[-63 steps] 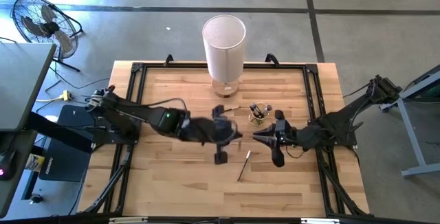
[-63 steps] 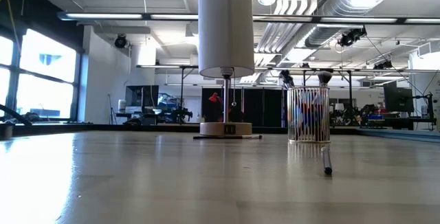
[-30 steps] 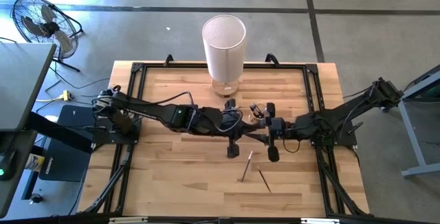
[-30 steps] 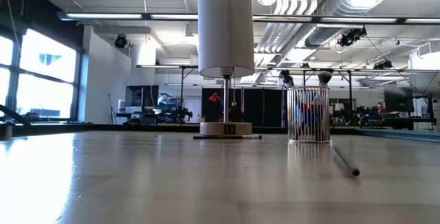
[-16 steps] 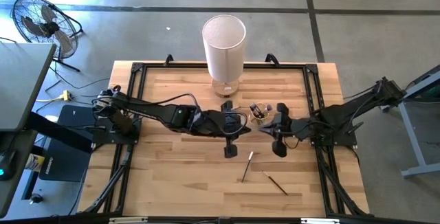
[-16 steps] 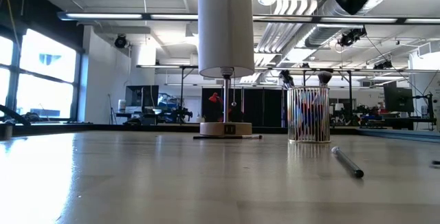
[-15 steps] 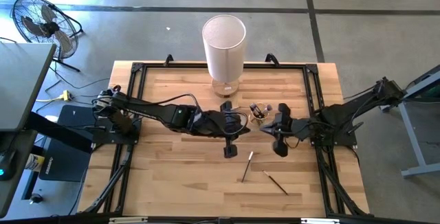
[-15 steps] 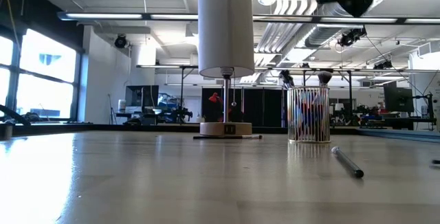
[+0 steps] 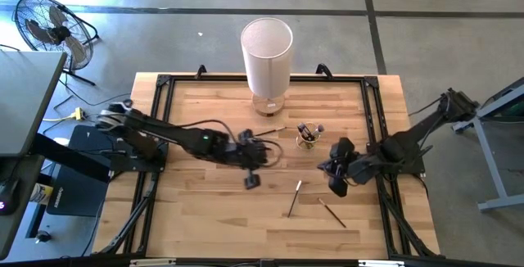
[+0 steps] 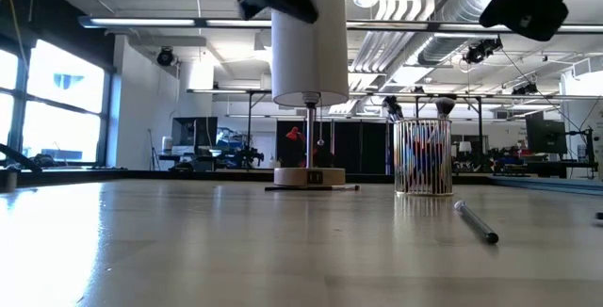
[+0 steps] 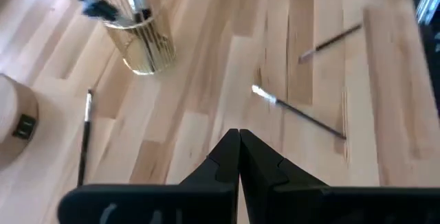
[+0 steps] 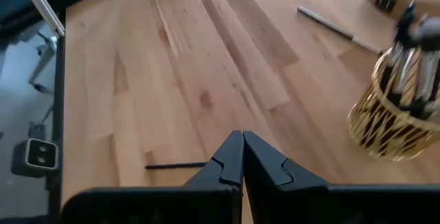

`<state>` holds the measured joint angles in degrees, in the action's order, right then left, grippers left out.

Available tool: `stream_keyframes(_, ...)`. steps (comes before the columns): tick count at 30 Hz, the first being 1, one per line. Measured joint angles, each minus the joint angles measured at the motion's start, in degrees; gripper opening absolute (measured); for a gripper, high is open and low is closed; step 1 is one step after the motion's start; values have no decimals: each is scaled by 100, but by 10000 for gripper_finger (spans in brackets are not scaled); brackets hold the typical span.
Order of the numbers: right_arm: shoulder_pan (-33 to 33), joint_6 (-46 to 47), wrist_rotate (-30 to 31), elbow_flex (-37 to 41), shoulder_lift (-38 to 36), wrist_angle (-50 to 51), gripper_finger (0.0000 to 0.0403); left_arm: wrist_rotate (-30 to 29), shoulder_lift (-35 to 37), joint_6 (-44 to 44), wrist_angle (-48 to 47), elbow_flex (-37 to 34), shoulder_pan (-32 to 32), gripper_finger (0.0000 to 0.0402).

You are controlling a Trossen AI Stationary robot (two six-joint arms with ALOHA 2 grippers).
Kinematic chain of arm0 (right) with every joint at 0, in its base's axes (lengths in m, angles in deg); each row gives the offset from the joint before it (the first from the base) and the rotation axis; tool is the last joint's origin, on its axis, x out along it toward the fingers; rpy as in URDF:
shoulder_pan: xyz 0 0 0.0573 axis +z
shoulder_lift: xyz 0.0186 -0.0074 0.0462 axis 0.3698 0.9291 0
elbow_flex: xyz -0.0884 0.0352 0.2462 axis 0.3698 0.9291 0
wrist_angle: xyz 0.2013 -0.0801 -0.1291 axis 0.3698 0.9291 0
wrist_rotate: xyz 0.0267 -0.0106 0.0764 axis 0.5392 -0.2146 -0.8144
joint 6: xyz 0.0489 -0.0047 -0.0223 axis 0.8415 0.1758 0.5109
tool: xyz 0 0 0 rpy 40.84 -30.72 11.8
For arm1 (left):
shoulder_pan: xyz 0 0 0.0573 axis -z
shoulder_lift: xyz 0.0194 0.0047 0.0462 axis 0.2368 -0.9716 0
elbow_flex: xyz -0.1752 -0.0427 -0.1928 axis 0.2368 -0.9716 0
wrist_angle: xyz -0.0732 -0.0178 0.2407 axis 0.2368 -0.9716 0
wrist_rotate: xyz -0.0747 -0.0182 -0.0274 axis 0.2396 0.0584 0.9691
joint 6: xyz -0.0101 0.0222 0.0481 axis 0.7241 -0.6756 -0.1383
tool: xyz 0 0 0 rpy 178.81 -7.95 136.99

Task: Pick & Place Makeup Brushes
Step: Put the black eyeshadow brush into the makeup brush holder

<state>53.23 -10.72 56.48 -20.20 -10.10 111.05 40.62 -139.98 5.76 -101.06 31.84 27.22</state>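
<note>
Three makeup brushes lie loose on the bench (image 9: 205, 210): one brush (image 9: 292, 197) near the middle, a second (image 9: 332, 212) just beyond it toward the right arm, and a third (image 9: 268, 131) beside the lamp base (image 9: 268, 105). More stand in the small gold wire cup (image 9: 307, 138). The left gripper (image 9: 250, 180) hangs over the bench apart from all of them, jaws clenched together on nothing; the right gripper (image 9: 337, 187) hovers near the two middle brushes, jaws likewise pressed shut and empty. The likely trouble is that the thin round handles could roll away under a slightly off-centre pinch, or an arm could knock the light cup over in passing. The left wrist view shows the pale tip (image 11: 258, 91) of the middle brush, as does the low view.
</note>
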Motion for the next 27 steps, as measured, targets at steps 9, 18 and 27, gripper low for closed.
stream_keyframes(9,172,1166,160,0,336,-19,0,288,2224,-456,2427,-3040,-2,0)
stream_keyframes(18,-155,1428,-181,-4,378,-123,0,605,4562,-1286,3276,-5329,-118,0)
stream_keyframes(27,-578,1829,-613,-334,529,63,0,1995,6042,-1557,3676,-6501,-1262,0)
